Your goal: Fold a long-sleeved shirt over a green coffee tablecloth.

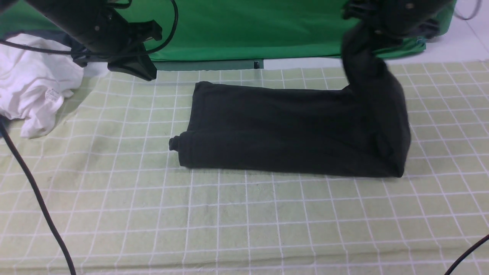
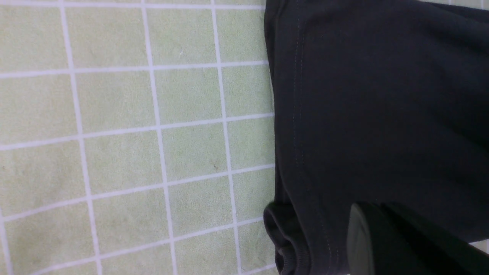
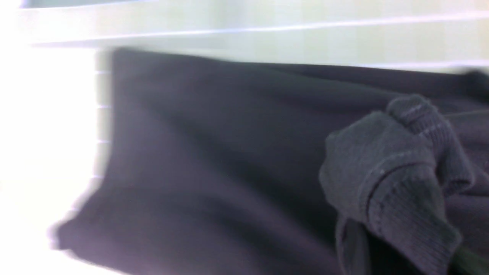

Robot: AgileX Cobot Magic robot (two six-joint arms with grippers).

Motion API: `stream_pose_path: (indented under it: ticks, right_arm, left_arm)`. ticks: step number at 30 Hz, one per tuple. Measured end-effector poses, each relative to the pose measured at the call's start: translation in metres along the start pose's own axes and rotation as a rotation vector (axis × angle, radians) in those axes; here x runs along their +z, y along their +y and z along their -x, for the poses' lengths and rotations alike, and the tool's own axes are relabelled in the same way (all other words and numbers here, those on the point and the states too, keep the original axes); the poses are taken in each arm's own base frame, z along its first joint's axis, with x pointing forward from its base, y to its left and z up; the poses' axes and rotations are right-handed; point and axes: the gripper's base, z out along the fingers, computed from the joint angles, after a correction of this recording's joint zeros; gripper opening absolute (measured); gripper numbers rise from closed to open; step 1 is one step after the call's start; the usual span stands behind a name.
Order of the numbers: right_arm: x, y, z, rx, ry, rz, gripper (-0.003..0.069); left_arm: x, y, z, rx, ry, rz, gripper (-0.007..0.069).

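While right arm (image 1: 397, 15) hangs high, shirt (image 1: 290, 130) apparently pinched

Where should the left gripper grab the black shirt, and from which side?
Probably the shirt at its left edge, coming from the left: that edge lies flat with bare tablecloth beside it, while the right gripper holds the other end up.

I read this as a robot test lab, not a home. I look out between a black left arm (image 1: 88, 26) and right arm (image 1: 401, 11), with loose cables (image 1: 38, 202) trailing over a pale grid-lined tablecloth (image 1: 244, 221). A plain deep-green sheet (image 1: 244, 30) hangs as a backdrop along the cloth's far edge. A spare white garment (image 1: 30, 84) is heaped at its far left corner, and pale floor (image 1: 468, 42) shows past the far right corner.
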Motion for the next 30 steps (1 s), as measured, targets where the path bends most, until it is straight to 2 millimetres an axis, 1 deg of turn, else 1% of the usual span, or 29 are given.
stream_pose_path:
  ticks: [2,3,5,6,7,8,9,10,12,13,15,18,19,20,21,22,23,24,25,28,29,30]
  right_arm:
    - [0.013,0.020,-0.006,-0.011,-0.007,0.037,0.0025]
    - [0.016,0.026,-0.008,-0.017,-0.011,0.048,0.0025]
    - [0.048,0.064,-0.024,-0.034,-0.013,0.128,0.0025]
    - [0.056,0.073,-0.028,-0.032,-0.012,0.149,0.0025]
    - [0.062,0.078,-0.031,-0.032,-0.011,0.162,0.0025]
    - [0.073,0.086,-0.037,-0.033,-0.009,0.179,0.0025]
    - [0.075,0.088,-0.038,-0.033,-0.004,0.181,0.0025]
    - [0.087,0.097,-0.045,-0.037,0.004,0.197,0.0026]
    - [0.101,0.107,-0.052,-0.043,0.010,0.214,0.0028]
    - [0.110,0.111,-0.056,-0.048,0.015,0.217,0.0029]
    - [0.119,0.116,-0.059,-0.052,0.005,0.226,0.0038]
    - [0.136,0.122,-0.065,-0.051,-0.028,0.239,0.0076]
    - [0.140,0.125,-0.067,-0.054,-0.039,0.245,0.0095]
    - [0.148,0.129,-0.070,-0.053,-0.064,0.255,0.0142]
    - [0.152,0.131,-0.072,-0.052,-0.074,0.260,0.0173]
    - [0.152,0.132,-0.072,-0.051,-0.078,0.262,0.0182]
    - [0.155,0.133,-0.073,-0.051,-0.086,0.265,0.0218]
    - [0.157,0.134,-0.074,-0.052,-0.097,0.269,0.0306]
    - [0.158,0.134,-0.074,-0.051,-0.094,0.269,0.0353]
    - [0.155,0.134,-0.074,-0.083,-0.072,0.260,0.0433]
    - [0.151,0.132,-0.073,-0.127,-0.048,0.249,0.0465]
    - [0.142,0.127,-0.070,-0.190,-0.003,0.228,0.0489]
  left_arm:
    - [0.000,0.000,0.000,0.001,0.000,0.003,0.0013]
    - [0.000,0.000,0.000,0.001,0.000,0.003,0.0013]
    - [0.000,0.000,0.000,0.002,0.001,0.005,0.0013]
    - [0.000,0.000,0.000,0.002,0.001,0.005,0.0013]
    - [0.000,0.000,0.000,0.002,0.001,0.005,0.0013]
    - [0.000,0.000,0.000,0.002,0.001,0.005,0.0013]
    - [0.000,0.000,0.000,0.002,0.001,0.005,0.0013]
    - [0.000,0.000,0.000,0.002,0.001,0.005,0.0013]
    - [0.000,0.001,0.000,0.003,0.001,0.006,0.0013]
    - [0.000,0.001,0.000,0.003,0.001,0.007,0.0013]
    - [0.000,0.001,0.000,0.004,0.001,0.009,0.0013]
    - [0.000,0.001,0.000,0.005,-0.001,0.011,0.0013]
    - [0.000,0.001,0.000,0.006,-0.001,0.013,0.0013]
    - [0.000,0.001,0.000,0.007,-0.001,0.015,0.0013]
    - [0.000,0.001,0.000,0.007,-0.001,0.015,0.0013]
    - [0.000,0.001,0.000,0.007,-0.001,0.015,0.0013]
    - [0.000,0.001,0.000,0.007,-0.001,0.015,0.0013]
    - [0.000,0.001,0.000,0.007,-0.001,0.016,0.0013]
    - [0.000,0.002,0.000,0.007,-0.001,0.017,0.0013]
    - [0.000,0.002,0.000,0.010,-0.001,0.022,0.0013]
    - [0.000,0.002,0.000,0.010,0.001,0.022,0.0013]
    - [0.000,0.002,-0.001,0.010,0.007,0.021,0.0013]
